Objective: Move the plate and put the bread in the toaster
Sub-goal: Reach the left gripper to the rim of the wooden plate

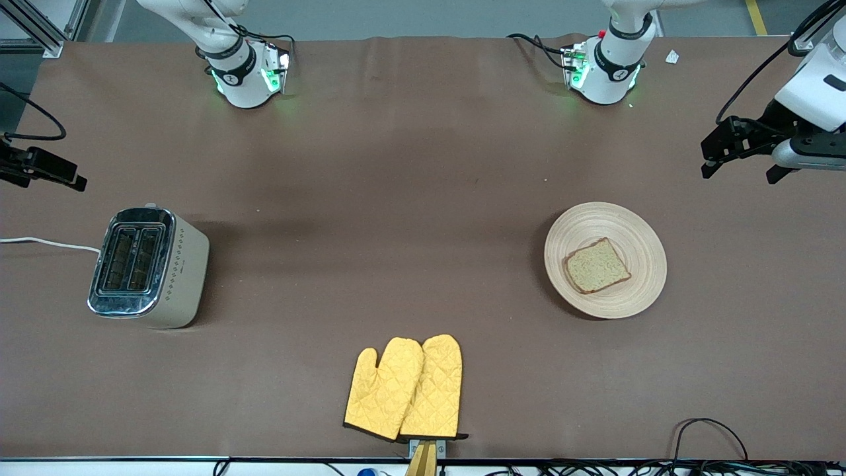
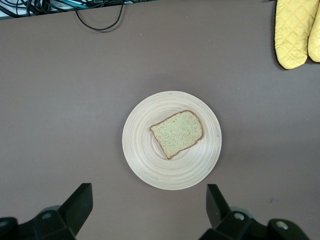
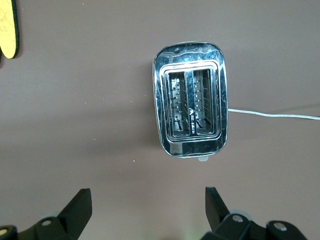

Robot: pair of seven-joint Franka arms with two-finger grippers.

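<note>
The light tan wooden plate (image 1: 636, 230) lies toward the left arm's end of the table. The slice of bread (image 1: 597, 266) lies flat on it. The beige toaster (image 1: 149, 268) stands toward the right arm's end, its two slots empty. My left gripper (image 1: 740, 173) is open and empty, up over bare table beside the plate. My right gripper (image 1: 59, 175) is open and empty, up over bare table beside the toaster. The left wrist view shows the plate (image 2: 150, 165) and bread (image 2: 177, 134) ahead of my left gripper (image 2: 149, 202). The right wrist view shows the toaster (image 3: 190, 100) ahead of my right gripper (image 3: 148, 202).
A pair of yellow oven mitts (image 1: 406, 389) lies at the table's edge nearest the front camera, between toaster and plate. The toaster's white cord (image 1: 46, 243) runs off the right arm's end. Black cables (image 1: 707, 430) lie at the near edge.
</note>
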